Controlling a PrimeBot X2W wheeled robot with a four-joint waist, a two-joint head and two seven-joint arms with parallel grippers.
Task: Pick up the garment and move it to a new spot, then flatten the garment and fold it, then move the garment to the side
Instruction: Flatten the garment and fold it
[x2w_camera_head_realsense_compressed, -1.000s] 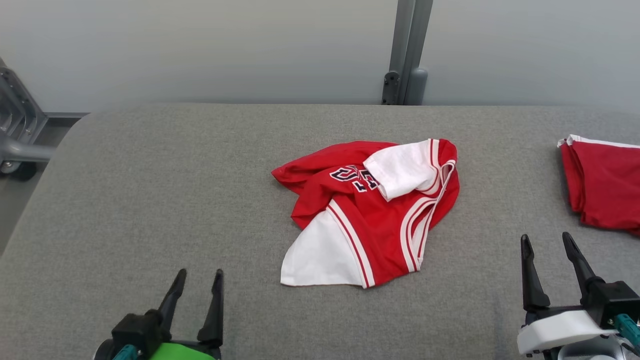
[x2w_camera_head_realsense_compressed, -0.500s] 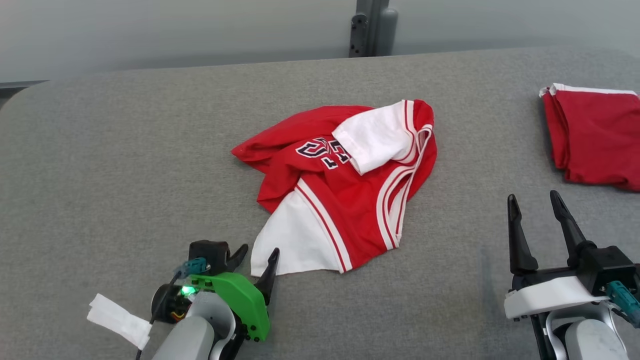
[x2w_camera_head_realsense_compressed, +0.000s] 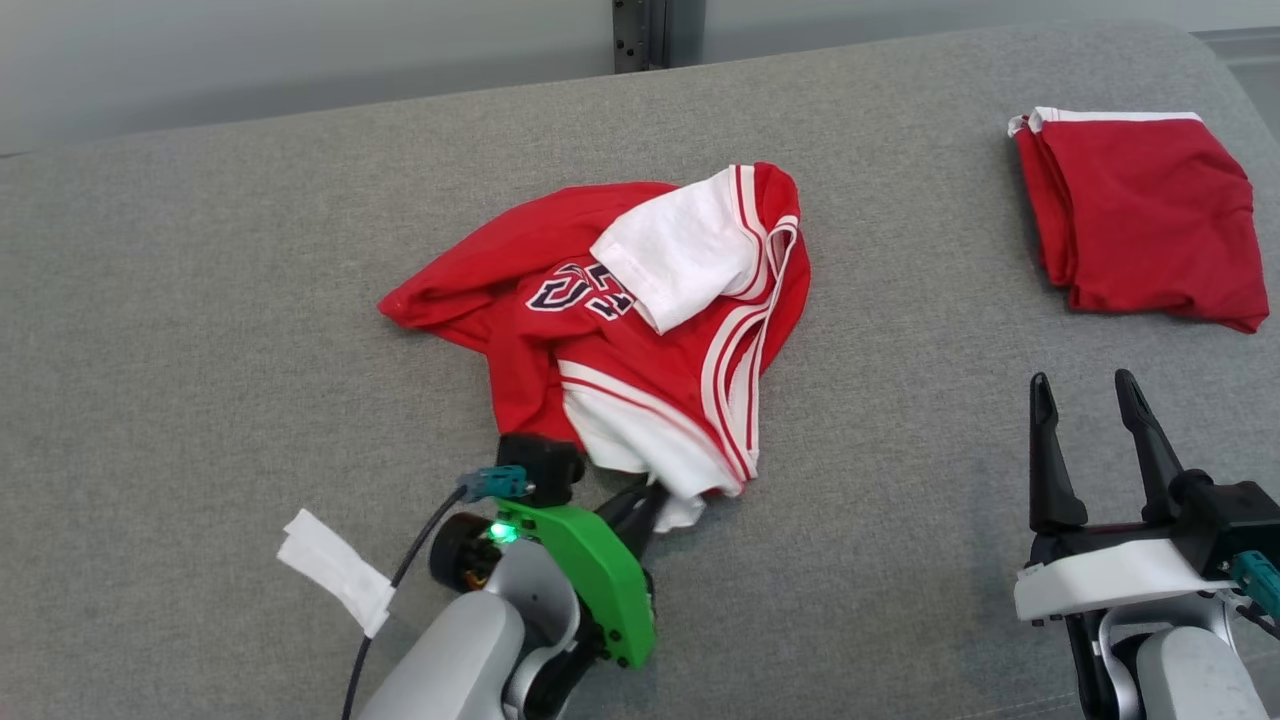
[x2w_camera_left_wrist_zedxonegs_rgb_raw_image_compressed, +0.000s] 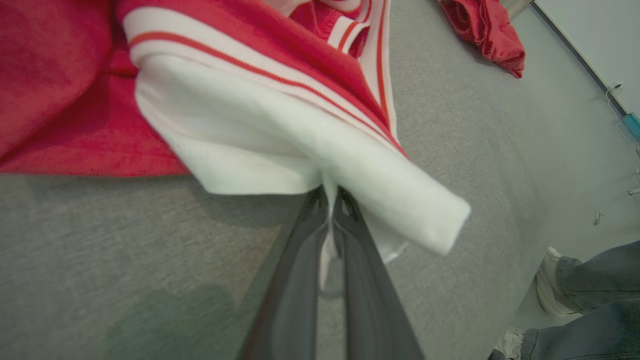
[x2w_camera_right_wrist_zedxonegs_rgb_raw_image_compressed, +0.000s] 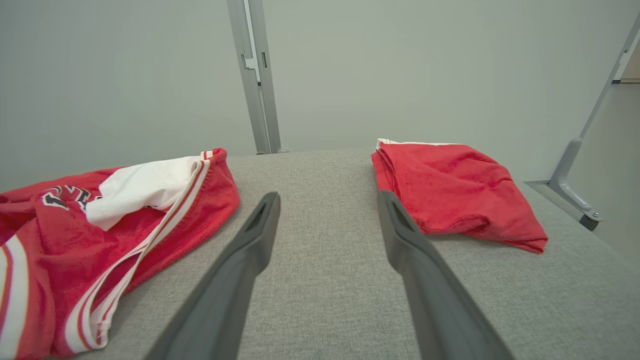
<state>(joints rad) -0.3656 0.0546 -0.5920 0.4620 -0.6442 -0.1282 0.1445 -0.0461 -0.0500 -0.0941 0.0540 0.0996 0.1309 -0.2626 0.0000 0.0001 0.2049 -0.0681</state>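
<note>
The garment (x2w_camera_head_realsense_compressed: 640, 330) is a crumpled red jersey with white panels, white stripes and dark lettering, lying mid-table. My left gripper (x2w_camera_head_realsense_compressed: 655, 500) is shut on its white near corner, which bunches up and lifts slightly. In the left wrist view the two dark fingers (x2w_camera_left_wrist_zedxonegs_rgb_raw_image_compressed: 300, 270) pinch the white cloth (x2w_camera_left_wrist_zedxonegs_rgb_raw_image_compressed: 280, 150) between them. My right gripper (x2w_camera_head_realsense_compressed: 1085, 395) stands open at the lower right, apart from the garment. The right wrist view shows the right gripper (x2w_camera_right_wrist_zedxonegs_rgb_raw_image_compressed: 327, 200) with bare table under it and the garment (x2w_camera_right_wrist_zedxonegs_rgb_raw_image_compressed: 100, 225) to the left.
A second red garment (x2w_camera_head_realsense_compressed: 1140, 220), folded, lies at the table's far right (x2w_camera_right_wrist_zedxonegs_rgb_raw_image_compressed: 450, 195). The grey fabric table (x2w_camera_head_realsense_compressed: 200, 350) has free room on its left half. A white tag (x2w_camera_head_realsense_compressed: 335, 570) hangs off my left arm. A person's legs and shoes (x2w_camera_left_wrist_zedxonegs_rgb_raw_image_compressed: 575, 300) stand beside the table.
My left gripper went from open beside the garment's white corner to shut on it. The head camera tilted and turned, shifting the scene. The right gripper stayed open.
</note>
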